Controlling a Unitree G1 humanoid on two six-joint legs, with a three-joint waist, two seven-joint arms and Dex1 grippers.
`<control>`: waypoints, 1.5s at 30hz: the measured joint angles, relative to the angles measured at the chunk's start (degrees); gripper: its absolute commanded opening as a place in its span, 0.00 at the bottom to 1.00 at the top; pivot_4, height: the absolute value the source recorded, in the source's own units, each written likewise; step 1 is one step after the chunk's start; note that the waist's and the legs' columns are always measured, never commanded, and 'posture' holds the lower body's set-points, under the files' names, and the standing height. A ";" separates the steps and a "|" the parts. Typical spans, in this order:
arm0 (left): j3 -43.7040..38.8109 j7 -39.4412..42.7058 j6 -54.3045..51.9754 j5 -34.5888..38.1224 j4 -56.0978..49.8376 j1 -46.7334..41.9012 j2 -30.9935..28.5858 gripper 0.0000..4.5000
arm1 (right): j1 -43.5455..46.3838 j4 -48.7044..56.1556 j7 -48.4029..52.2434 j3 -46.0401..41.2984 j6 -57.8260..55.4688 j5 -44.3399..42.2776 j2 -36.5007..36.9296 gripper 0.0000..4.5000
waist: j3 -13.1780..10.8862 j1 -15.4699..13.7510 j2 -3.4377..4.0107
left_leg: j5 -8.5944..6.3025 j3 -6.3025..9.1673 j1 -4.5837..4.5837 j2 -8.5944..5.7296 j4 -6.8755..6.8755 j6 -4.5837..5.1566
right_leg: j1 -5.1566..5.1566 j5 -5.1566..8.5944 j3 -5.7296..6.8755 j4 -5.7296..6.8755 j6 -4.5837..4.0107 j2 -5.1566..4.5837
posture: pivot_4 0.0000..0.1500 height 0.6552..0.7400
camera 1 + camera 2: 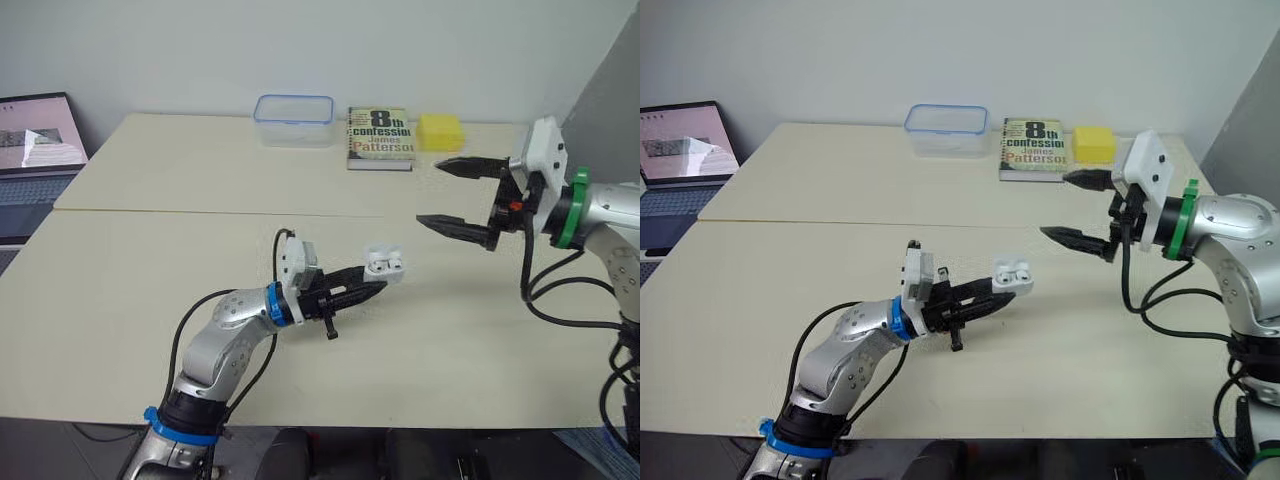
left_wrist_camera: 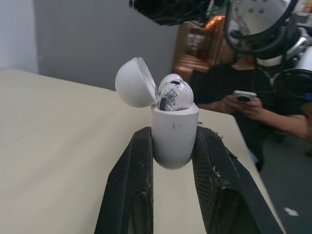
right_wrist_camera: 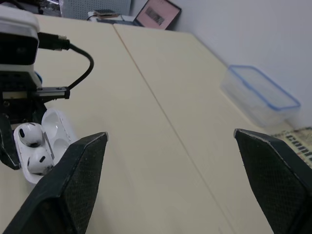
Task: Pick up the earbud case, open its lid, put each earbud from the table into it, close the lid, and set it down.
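Closing lid (image 2: 135,83) next: left gripper (image 1: 378,287) clamps case (image 2: 174,139), earbuds (image 2: 173,93) seated; nudge the lid over gently with your spread right gripper (image 1: 428,192).

A white plastic earbud case (image 1: 384,264) is held above the middle of the pale flat-topped table (image 1: 150,300), clamped between the two fingers of the left gripper (image 1: 375,288), with its lid swung back and two white earbuds (image 3: 30,135) seated inside. The right gripper (image 1: 430,193) is poised to the right and farther off, fingers spread wide. Along the far edge are lined, left to right, a clear blue-rimmed plastic box (image 1: 293,120), a paperback book (image 1: 380,137) and a yellow block (image 1: 440,131). An open laptop (image 1: 35,165) is set beyond the table's far left.
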State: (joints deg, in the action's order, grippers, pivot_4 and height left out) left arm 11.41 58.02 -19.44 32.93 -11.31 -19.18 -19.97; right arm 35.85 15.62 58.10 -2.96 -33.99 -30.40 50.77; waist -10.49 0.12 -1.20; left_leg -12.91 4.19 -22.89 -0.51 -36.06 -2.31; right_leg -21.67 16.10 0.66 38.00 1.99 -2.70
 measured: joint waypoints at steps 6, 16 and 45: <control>1.40 3.50 -0.22 -0.06 0.18 -0.99 0.07 0.16 | 1.17 -1.15 3.94 2.51 -1.75 0.07 0.89 0.35 | -0.03 0.21 0.06 | 0.00 -0.02 0.05 0.10 0.00 0.00 | -0.01 -0.02 -0.04 0.02 -0.03 0.11 | 1.00 0.99; 2.75 5.21 0.33 -0.78 0.11 -0.53 -0.02 0.16 | 8.65 -6.11 14.11 11.70 -4.82 2.02 0.79 0.00 | -0.07 0.12 0.12 | 0.00 0.02 -0.02 0.10 0.00 0.00 | -0.07 -0.02 -0.02 0.01 -0.03 0.10 | 1.00 0.99; 3.20 7.51 5.27 -4.95 0.62 1.40 0.23 0.16 | 7.25 3.05 18.24 11.04 -18.89 -8.80 2.88 0.00 | -0.07 0.08 0.12 | 0.00 0.02 0.00 0.10 -0.01 0.00 | -0.07 -0.02 -0.03 0.04 -0.03 0.10 | 1.00 0.99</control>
State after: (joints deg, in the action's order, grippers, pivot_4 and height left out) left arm 14.61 65.52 -14.17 27.98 -10.69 -17.78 -19.73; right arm 43.10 18.67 76.34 8.08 -52.87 -39.20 53.66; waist -10.57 0.20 -1.08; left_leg -12.91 4.21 -22.90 -0.40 -36.07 -2.31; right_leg -21.75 16.09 0.63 38.04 1.96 -2.60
